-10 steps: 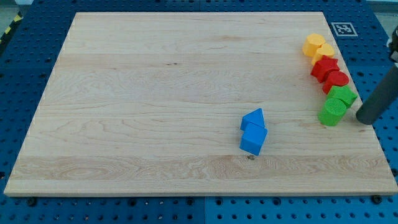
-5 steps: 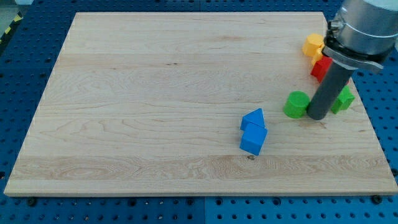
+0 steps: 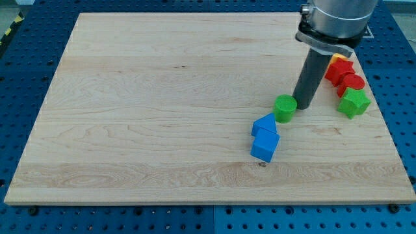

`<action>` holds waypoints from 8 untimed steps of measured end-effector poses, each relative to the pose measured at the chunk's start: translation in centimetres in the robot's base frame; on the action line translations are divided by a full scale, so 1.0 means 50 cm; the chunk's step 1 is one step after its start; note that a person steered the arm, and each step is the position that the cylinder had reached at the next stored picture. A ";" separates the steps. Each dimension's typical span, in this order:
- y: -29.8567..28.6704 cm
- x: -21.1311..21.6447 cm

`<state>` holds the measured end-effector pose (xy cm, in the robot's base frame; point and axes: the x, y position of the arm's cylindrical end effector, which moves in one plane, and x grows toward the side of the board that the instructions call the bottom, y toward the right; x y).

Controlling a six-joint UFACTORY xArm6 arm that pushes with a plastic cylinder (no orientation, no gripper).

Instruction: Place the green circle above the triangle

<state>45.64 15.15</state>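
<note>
The green circle (image 3: pixel 284 108) lies on the wooden board (image 3: pixel 162 97), just up and right of the blue triangle (image 3: pixel 264 123); they are very close, and I cannot tell whether they touch. My tip (image 3: pixel 303 105) is right against the green circle's right side. A blue cube (image 3: pixel 264 145) sits directly below the triangle, touching it.
At the board's right edge stand a green star-like block (image 3: pixel 354 103), two red blocks (image 3: pixel 344 75) above it, and a yellow block (image 3: pixel 338 58) mostly hidden behind the arm.
My tip has slid left from the board's right edge, pushing the green circle away from the green star block until it sits next to the blue triangle.
</note>
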 end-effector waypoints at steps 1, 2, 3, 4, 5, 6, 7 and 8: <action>-0.033 -0.007; -0.053 -0.018; -0.054 -0.024; -0.012 -0.012; 0.019 0.029; 0.020 0.030; 0.020 0.030; 0.020 0.030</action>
<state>47.16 16.16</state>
